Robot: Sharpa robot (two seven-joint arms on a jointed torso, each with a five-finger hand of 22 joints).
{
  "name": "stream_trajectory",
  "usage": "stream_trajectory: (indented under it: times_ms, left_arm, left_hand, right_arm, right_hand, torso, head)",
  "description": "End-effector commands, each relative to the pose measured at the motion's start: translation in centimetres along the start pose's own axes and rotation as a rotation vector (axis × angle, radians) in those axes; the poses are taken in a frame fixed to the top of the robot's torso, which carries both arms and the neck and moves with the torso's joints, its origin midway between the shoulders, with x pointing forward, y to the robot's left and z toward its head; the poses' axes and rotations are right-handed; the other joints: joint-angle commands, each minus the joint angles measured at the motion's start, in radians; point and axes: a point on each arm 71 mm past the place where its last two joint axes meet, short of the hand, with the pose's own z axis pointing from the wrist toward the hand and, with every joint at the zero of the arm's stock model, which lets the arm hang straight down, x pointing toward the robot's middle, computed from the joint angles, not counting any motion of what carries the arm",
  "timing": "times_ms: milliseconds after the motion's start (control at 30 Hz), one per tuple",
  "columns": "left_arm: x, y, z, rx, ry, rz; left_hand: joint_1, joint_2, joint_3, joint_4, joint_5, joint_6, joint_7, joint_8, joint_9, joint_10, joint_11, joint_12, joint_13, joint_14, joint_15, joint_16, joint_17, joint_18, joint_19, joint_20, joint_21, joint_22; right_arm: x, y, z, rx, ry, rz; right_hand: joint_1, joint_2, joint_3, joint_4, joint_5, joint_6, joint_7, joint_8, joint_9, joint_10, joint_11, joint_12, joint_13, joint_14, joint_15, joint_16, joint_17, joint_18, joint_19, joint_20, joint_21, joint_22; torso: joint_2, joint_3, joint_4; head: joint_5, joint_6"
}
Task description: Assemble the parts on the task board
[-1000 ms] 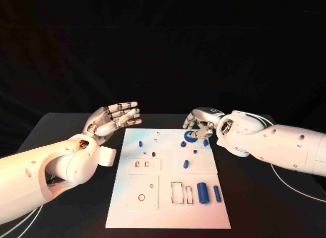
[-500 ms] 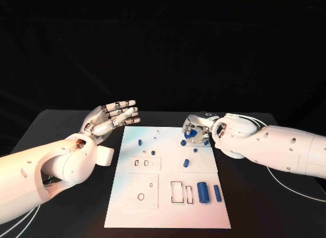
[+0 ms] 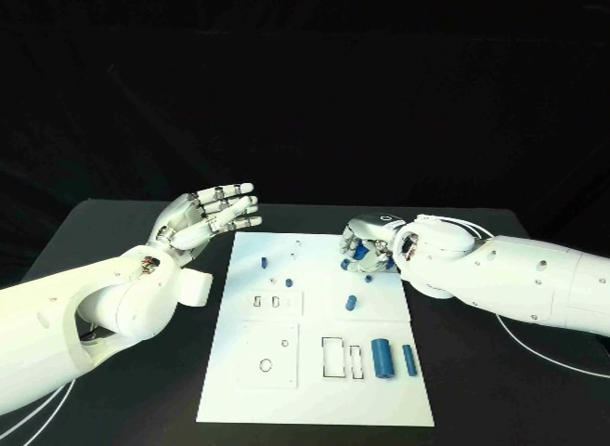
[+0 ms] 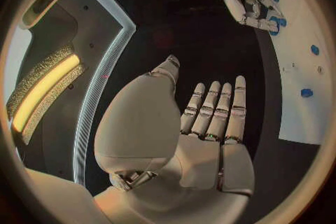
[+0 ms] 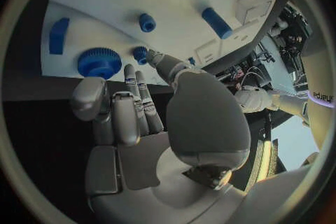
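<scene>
the task board (image 3: 318, 372) sits mid-table with most blue parts loose on it: a cylinder (image 3: 381, 354) and a slimmer pin (image 3: 409, 360) beside empty slots at its near end, so assembly looks barely begun. the right hand (image 3: 369, 243) hangs over the board's far right corner above a blue gear (image 5: 98, 62), fingers curled, gripping nothing. the left hand (image 3: 211, 216) floats off the board's far left corner, fingers wide. no legible writing.
</scene>
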Motion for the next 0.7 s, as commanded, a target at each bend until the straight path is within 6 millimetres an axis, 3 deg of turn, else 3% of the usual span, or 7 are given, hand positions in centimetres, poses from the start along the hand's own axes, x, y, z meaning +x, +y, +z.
stream_trajectory:
  times_ms: [33, 700]
  left_arm:
    - [0.2, -0.22, 0.08, 0.013, 0.019, -0.014]
    - [0.23, -0.2, 0.17, 0.004, 0.028, -0.019]
  left_hand:
    - [0.0, -0.007, -0.008, 0.0, -0.002, -0.001, 0.079, -0.003, -0.001, 0.003, -0.001, -0.006, -0.001, -0.009, 0.001, -0.004, -0.001, 0.011, -0.004, 0.0, -0.006, -0.001]
    - [0.002, -0.003, -0.011, 0.0, -0.002, -0.005, 0.08, -0.005, -0.002, -0.003, 0.001, -0.009, -0.001, -0.019, 0.002, -0.008, -0.003, 0.01, -0.006, 0.0, -0.008, -0.003]
  right_arm:
    - [0.27, 0.1, 0.08, -0.001, 0.022, -0.019]
    - [0.81, 0.11, 0.44, 0.007, 0.05, -0.02]
  right_hand:
    - [0.006, 0.002, -0.002, 0.006, 0.005, 0.001, 0.0, -0.001, 0.002, -0.003, -0.002, 0.002, 0.002, 0.047, 0.008, 0.007, 0.003, -0.02, 0.006, 0.0, 0.007, 0.004]
    - [0.021, 0.03, 0.039, 0.026, 0.012, 0.032, -0.012, 0.019, 0.019, 0.048, -0.015, 0.013, 0.01, 0.047, -0.001, 0.036, 0.029, -0.026, 0.019, -0.004, 0.048, 0.06]
  torso:
    - [0.002, -0.0009, 0.0016]
    - [0.008, -0.0011, 0.0053]
  head:
    - [0.001, -0.001]
    - [0.003, 0.0]
